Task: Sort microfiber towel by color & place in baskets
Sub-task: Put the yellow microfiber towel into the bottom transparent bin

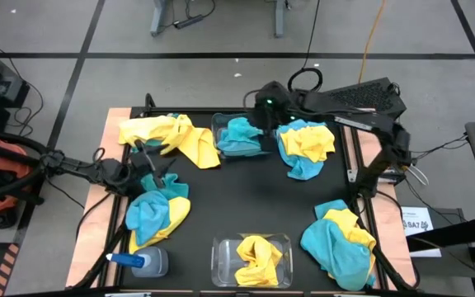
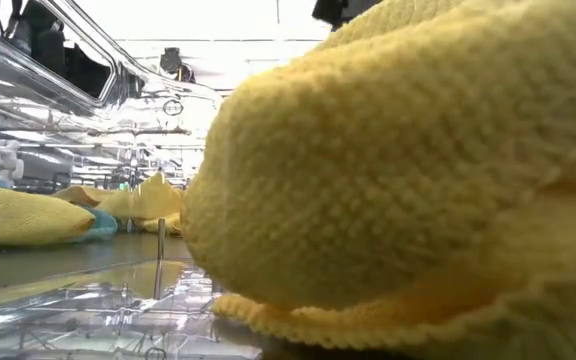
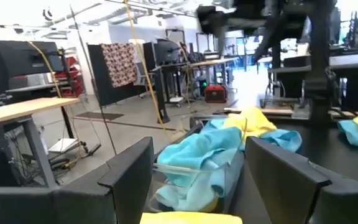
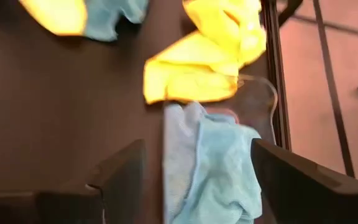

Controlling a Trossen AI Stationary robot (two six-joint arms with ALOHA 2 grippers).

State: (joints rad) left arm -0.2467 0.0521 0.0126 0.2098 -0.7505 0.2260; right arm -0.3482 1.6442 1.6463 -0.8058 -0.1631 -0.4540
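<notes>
The right gripper (image 1: pixel 264 115) hangs part open over the far basket (image 1: pixel 218 124) of blue towels (image 1: pixel 242 134). It should lift straight up, snagging nothing.

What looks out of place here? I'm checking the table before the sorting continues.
One item: a clear spray bottle with a blue cap stands upright at the table's near left corner, beside a blue-and-yellow towel pile. It is no towel. The near basket holds yellow, the far basket blue, as they should.

Fills most of the picture: yellow towel (image 2: pixel 398 170) inside clear basket (image 2: pixel 118 310) (ribbed floor visible); farther off, another yellow cloth (image 2: pixel 28 215).
</notes>
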